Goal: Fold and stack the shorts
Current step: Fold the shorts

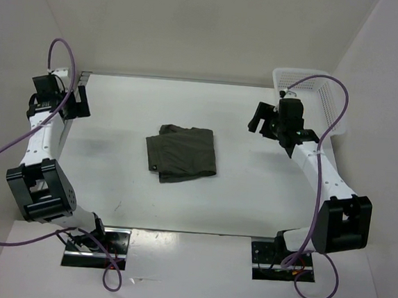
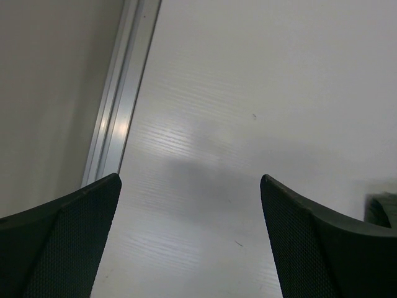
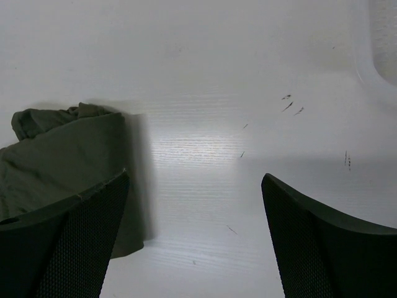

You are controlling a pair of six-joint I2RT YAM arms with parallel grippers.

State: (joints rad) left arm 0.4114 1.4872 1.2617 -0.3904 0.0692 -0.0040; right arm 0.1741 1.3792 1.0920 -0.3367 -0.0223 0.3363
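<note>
At the middle of the white table [image 1: 251, 195], the dark olive-green cloth shorts [image 1: 182, 153] lie folded into a wrinkled, roughly square bundle. The left gripper [image 1: 76, 100] hangs near the far left corner, fingers spread wide above bare tabletop. The right gripper [image 1: 263, 120], beside the white plastic mesh basket [image 1: 323, 90], also has its fingers spread, holding nothing.

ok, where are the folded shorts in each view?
Top external: shorts folded, centre of the picture.
Left wrist: dark sliver at the right edge, possibly them; cannot tell.
Right wrist: left side, running to the lower-left.
Shared landmark: the white table under them.
</note>
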